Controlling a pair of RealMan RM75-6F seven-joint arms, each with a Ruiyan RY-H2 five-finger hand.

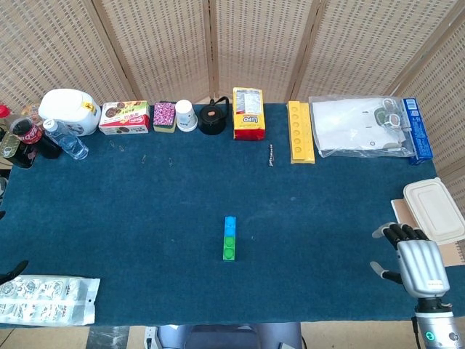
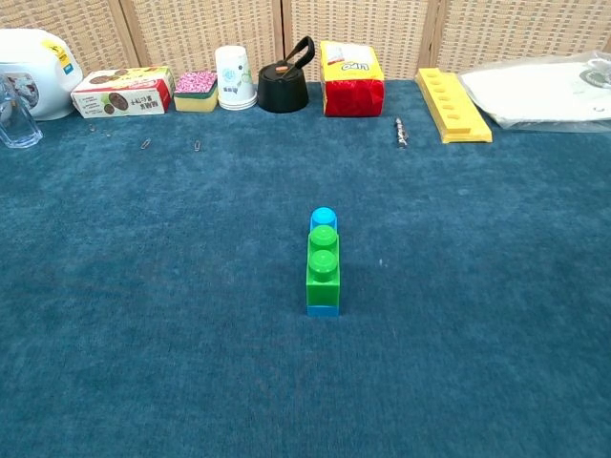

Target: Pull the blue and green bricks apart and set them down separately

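Blue table [image 1: 145,218], bricks joined in the middle.
Green brick [image 1: 229,247] sits on blue brick [image 1: 229,222], far left of the empty, loose right hand [image 1: 415,263].

The green plastic brick [image 2: 323,270] is stacked on the blue plastic brick [image 2: 324,218] mid-table. The yellow moulded tray [image 1: 300,131] is set far behind, to the right. The metal right hand [image 1: 417,260] is placed at the near right edge.

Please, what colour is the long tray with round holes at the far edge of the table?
The tray is yellow; the chest view shows it best.
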